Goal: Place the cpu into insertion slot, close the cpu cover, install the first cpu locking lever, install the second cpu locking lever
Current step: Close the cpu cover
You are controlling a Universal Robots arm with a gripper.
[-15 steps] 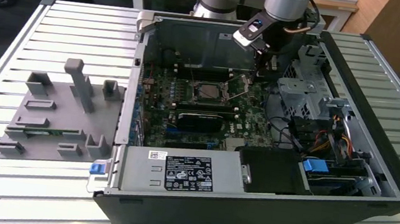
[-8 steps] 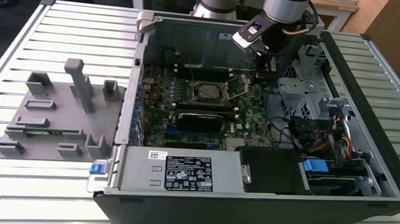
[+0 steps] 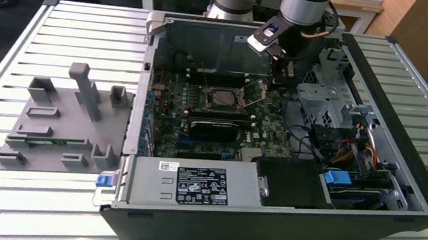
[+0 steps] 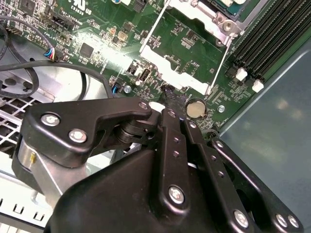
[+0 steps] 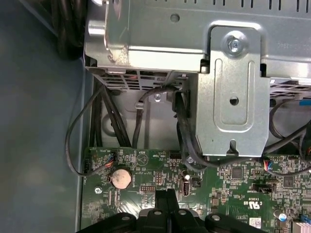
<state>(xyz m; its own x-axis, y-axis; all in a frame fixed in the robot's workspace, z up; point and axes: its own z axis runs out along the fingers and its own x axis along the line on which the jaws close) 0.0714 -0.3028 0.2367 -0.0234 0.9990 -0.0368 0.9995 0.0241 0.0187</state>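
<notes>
While the arm reaches into the open computer case (image 3: pixel 267 223) lying on its side on the counter (image 3: pixel 27 207), the circuit board faces up, so the socket can be worked from above. Tool (image 3: pixel 285 78) is clenched, fingertips pressed together with nothing between them; in both wrist views (image 4: pixel 169 99) (image 5: pixel 167 196) it makes one narrow black tip, better for pushing or hooking a thin part than for gripping. It hovers just over the green board near the coin battery (image 5: pixel 120 178), apart from the insertion slot (image 3: pixel 209 97) and toward the exterior view's right of it. The cpu (image 3: pixel 225 100) looks seated in the slot, grey face up, though the exterior view is too distant to be sure. The cpu cover (image 4: pixel 216 18) shows as an open silver frame beside it in the second wrist view. The open cover runs beside the socket, between it and the tool. Grey parts tray (image 3: pixel 42 137) sits on the counter, well apart.
</notes>
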